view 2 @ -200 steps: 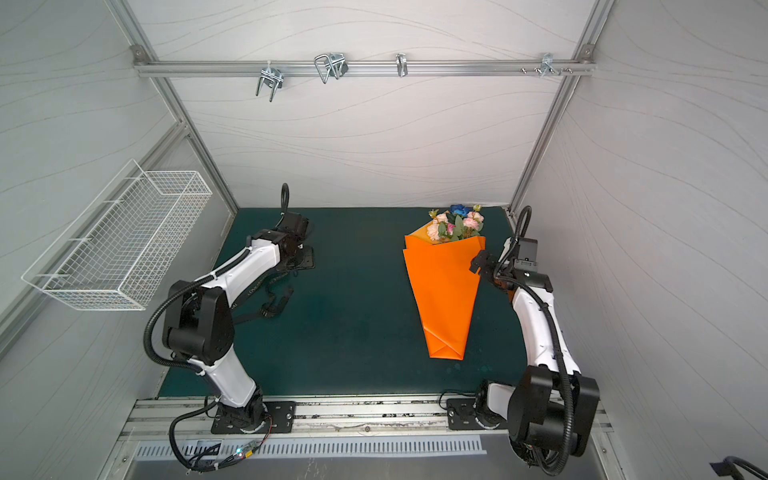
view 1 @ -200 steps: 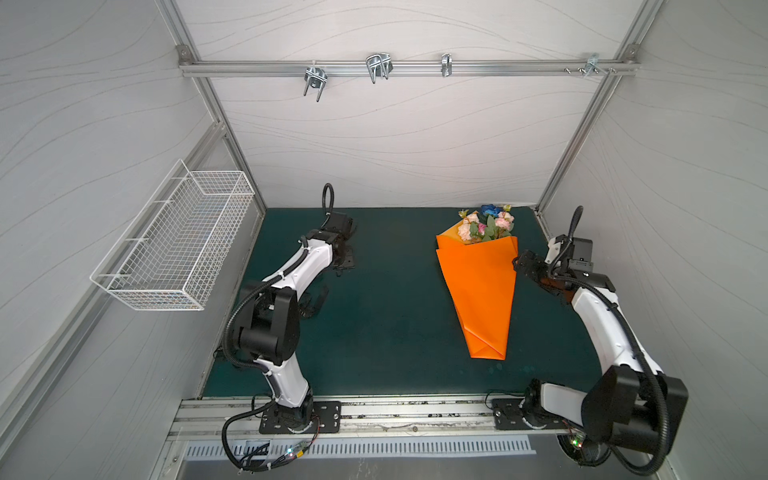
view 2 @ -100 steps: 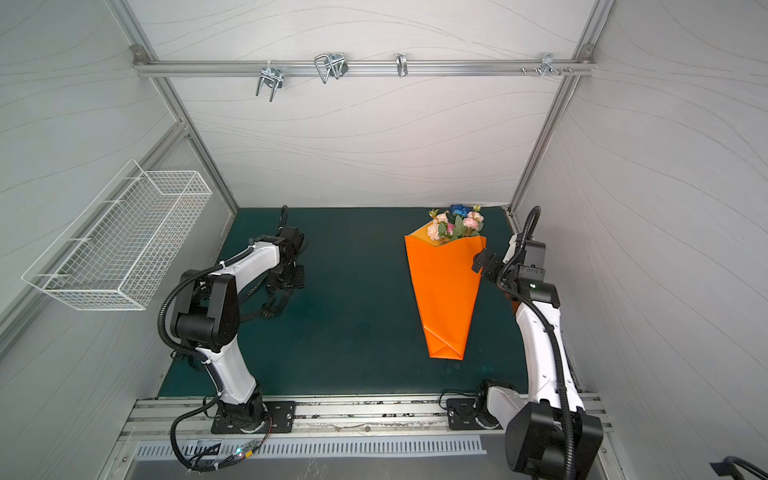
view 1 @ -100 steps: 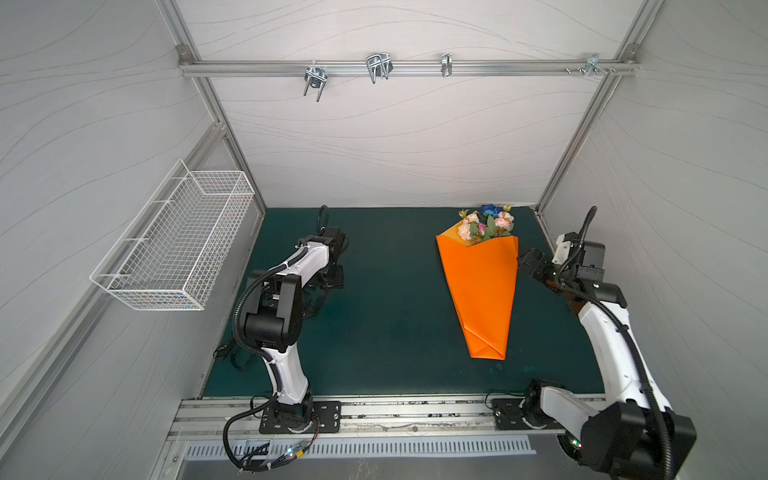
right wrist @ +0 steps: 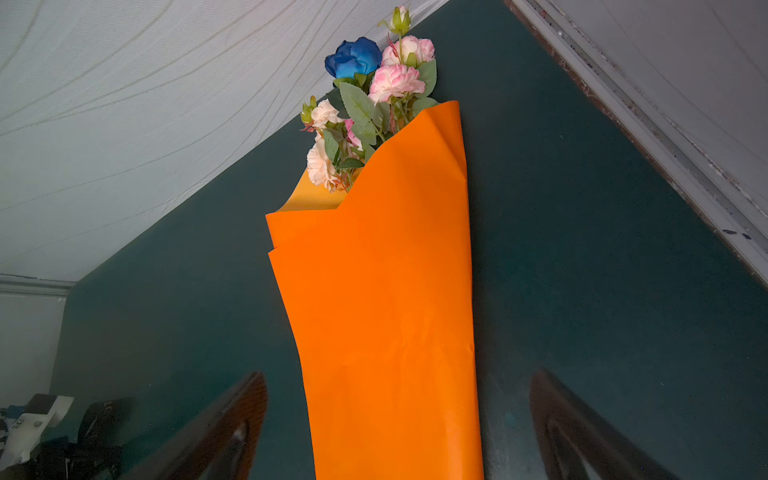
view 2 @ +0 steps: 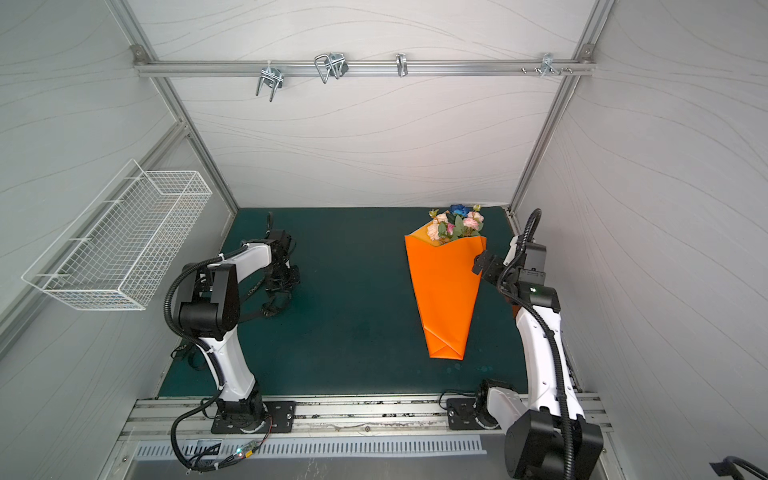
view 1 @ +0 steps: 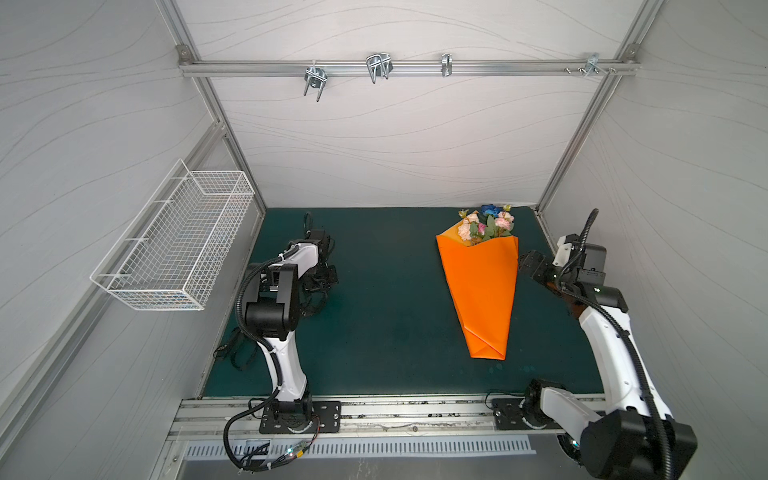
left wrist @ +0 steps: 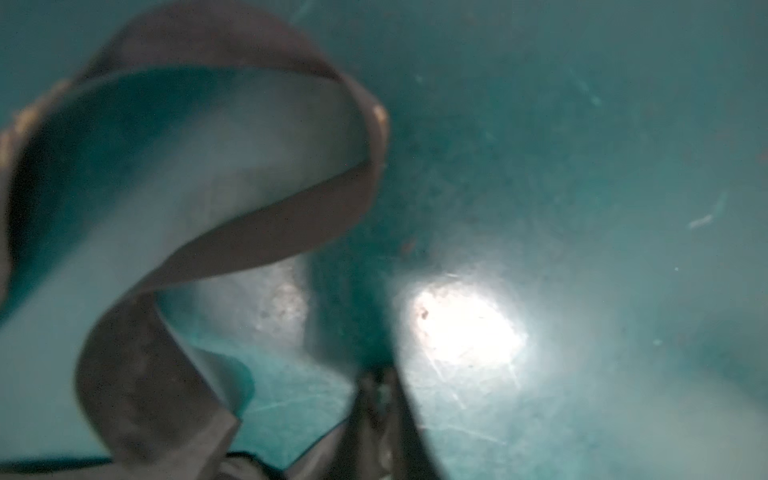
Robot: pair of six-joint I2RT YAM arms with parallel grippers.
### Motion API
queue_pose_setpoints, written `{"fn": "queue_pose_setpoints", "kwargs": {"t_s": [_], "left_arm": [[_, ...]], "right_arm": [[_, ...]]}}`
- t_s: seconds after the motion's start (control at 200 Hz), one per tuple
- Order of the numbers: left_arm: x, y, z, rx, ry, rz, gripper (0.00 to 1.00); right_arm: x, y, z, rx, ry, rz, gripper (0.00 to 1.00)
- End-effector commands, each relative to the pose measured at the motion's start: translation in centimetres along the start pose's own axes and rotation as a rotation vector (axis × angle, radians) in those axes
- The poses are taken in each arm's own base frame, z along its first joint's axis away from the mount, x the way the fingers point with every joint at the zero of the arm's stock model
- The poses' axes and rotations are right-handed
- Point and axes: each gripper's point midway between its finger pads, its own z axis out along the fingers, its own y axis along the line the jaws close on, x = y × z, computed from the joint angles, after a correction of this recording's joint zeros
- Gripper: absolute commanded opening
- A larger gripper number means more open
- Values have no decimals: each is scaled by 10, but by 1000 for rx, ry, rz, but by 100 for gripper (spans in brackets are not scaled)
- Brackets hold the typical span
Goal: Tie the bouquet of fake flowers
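My left gripper (left wrist: pixel 376 380) sits low over the left side of the dark green mat (view 1: pixel 386 316), its jaws together at the tip. The black ribbon (left wrist: pixel 253 224) curls in a loose, flat loop close beside them, but the close view is too blurred for me to tell whether any of it is caught between them. I judge I am down here because the ribbon is what the tying needs.

My right gripper (right wrist: pixel 397 376) hangs just beside the right edge of the orange paper (view 1: pixel 478 291), jaws spread wide, aimed at it and touching nothing. I think it is placed there to steady the cone.

The bouquet of fake flowers (right wrist: pixel 365 104) lies on the right side of the mat, heads toward the far wall, stems hidden in the paper. The paper looks smooth, stiff and matte, folded into a long cone with a creased near tip. The blooms are ruffled peach and pink, with one blue rose and toothed green leaves. Nothing is tied yet
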Motion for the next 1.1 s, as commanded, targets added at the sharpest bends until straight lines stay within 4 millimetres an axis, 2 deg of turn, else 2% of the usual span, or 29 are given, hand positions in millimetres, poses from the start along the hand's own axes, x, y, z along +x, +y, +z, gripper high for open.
{"fn": "queue_pose_setpoints", "kwargs": {"t_s": [0.0,0.055,0.095,0.215,0.29,0.395,0.49,0.595,0.705,0.79,0.875,0.995,1.095], "left_arm": [[11,-19,3,102,41,-9,0],[10,-35,-13,146,10,7,0],[10,-54,-30,201,-20,33,0],[24,-136,-93,364,-132,176,0],[44,-190,-129,494,-170,252,0],[77,-257,-164,641,-188,350,0],[105,-304,-191,740,-189,426,0],[131,-346,-213,863,-180,466,0],[138,-368,-220,931,-163,446,0],[133,-373,-218,932,-160,426,0],[132,-376,-224,944,-167,422,0],[131,-379,-234,966,-173,421,0],[134,-382,-245,1005,-159,433,0]], "right_arm": [[-3,-1,-6,14,-19,-16,99],[-4,-1,-6,15,-22,-18,99],[-4,-1,-7,16,-25,-17,99],[-7,1,-7,8,-32,-13,99],[-10,3,-8,3,-37,-11,99],[-14,6,-14,-3,-47,-14,99],[-15,10,-19,-17,-48,-21,99],[-7,22,-26,-82,-26,-30,99],[15,55,-41,-279,11,-58,99],[40,82,-57,-429,28,-88,99],[75,104,-69,-546,58,-137,99],[127,116,-74,-616,81,-223,99],[151,123,-73,-650,65,-262,99]]}}
